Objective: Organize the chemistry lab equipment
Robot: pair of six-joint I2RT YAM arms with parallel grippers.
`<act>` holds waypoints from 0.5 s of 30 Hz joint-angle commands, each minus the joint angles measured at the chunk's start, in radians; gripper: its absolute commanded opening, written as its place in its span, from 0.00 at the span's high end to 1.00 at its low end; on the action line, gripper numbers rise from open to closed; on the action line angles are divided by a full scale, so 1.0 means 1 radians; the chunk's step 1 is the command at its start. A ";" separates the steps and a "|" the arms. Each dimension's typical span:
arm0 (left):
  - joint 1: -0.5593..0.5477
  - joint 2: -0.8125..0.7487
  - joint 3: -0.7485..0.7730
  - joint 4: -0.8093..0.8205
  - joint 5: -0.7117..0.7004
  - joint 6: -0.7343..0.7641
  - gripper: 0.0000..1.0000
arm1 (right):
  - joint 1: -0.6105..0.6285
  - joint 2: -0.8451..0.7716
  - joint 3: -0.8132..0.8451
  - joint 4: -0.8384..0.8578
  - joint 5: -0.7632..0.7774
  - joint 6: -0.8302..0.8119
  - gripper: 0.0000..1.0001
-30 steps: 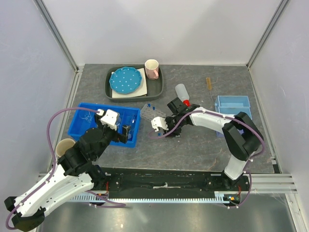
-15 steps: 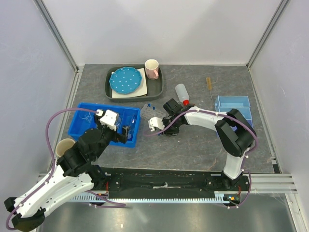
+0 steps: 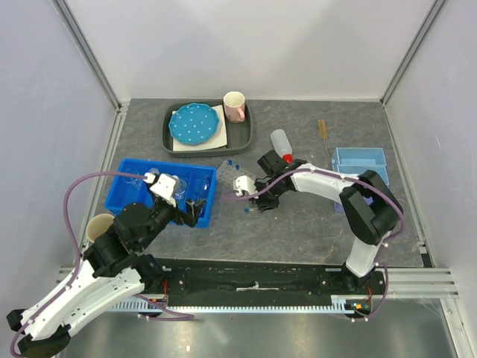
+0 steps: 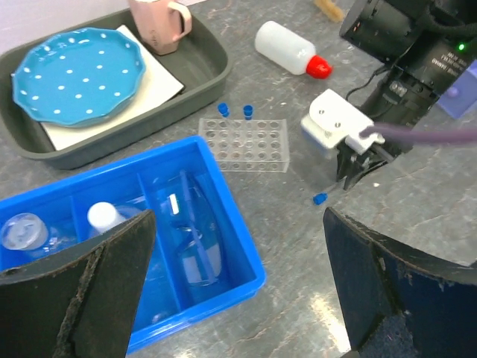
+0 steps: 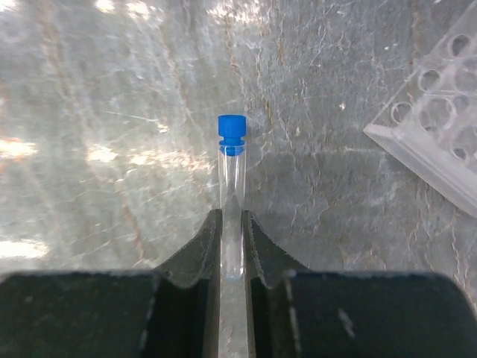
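Note:
My right gripper (image 5: 232,218) is shut on a clear blue-capped tube (image 5: 232,168) that lies on the grey tabletop, cap pointing away from me. The clear tube rack (image 4: 244,144) stands just beyond it and holds two blue-capped tubes (image 4: 247,112). From above, the right gripper (image 3: 250,203) sits low, right of the blue bin (image 3: 201,216). My left gripper (image 4: 238,298) hangs open and empty over that bin's near right corner. Clear goggles (image 4: 190,231) and small clear glassware (image 4: 22,227) lie inside the bin. A white red-nozzled squeeze bottle (image 3: 280,143) and a thin brown stick (image 3: 322,128) lie farther back.
A grey tray (image 3: 242,134) at the back holds the blue dotted plate (image 3: 195,124) and the pink-and-white mug (image 3: 235,106). A light blue bin (image 3: 360,165) stands at the right. A beige cup (image 3: 99,226) sits left of the blue bin.
The right gripper's jaws have closed onto the tube on the table. The left arm has drawn back a little toward the near edge, still open.

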 commanded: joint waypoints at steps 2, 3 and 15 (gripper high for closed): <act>0.004 0.017 0.023 0.106 0.141 -0.259 0.00 | -0.091 -0.186 -0.052 0.021 -0.283 0.128 0.86; 0.006 0.017 -0.012 0.135 0.179 -0.307 0.00 | -0.119 -0.232 -0.066 0.035 -0.312 0.145 0.87; 0.006 0.251 -0.265 0.799 0.276 -0.927 0.03 | -0.238 -0.455 -0.241 0.242 -0.622 0.300 0.86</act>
